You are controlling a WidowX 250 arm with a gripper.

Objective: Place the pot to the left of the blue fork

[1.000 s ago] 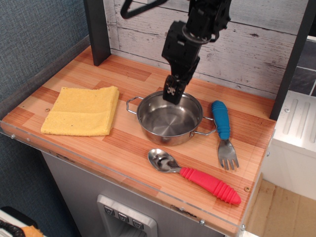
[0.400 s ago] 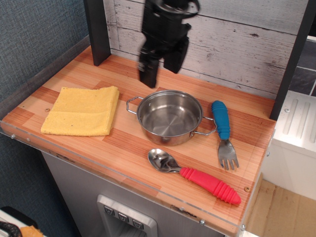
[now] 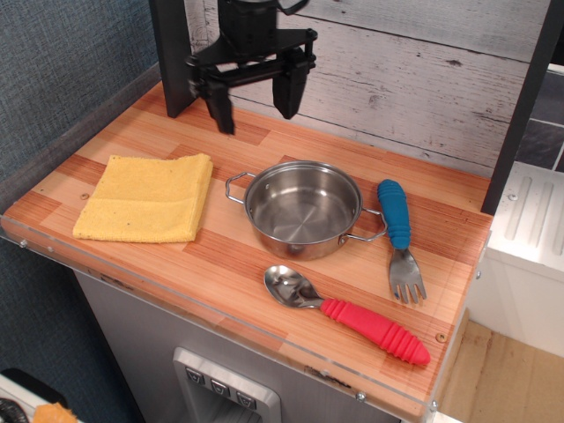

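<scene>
Hanging above the back of the wooden counter (image 3: 132, 141), the gripper (image 3: 253, 99) has its two dark fingers spread wide apart and holds nothing; the left finger is slightly blurred, and the arm above it is cut off by the top edge. Below and to the right, well apart from the fingers, the pot (image 3: 303, 209) sits upright on the counter, its shiny inside showing nothing in it. The blue fork (image 3: 399, 233) lies just beside the pot's right side, handle toward the wall, tines toward the front; the pot's right loop handle reaches close to it, though contact is hard to judge. A red-handled spoon (image 3: 348, 314) lies in front. A folded yellow cloth (image 3: 145, 197) rests left of the pot.
</scene>
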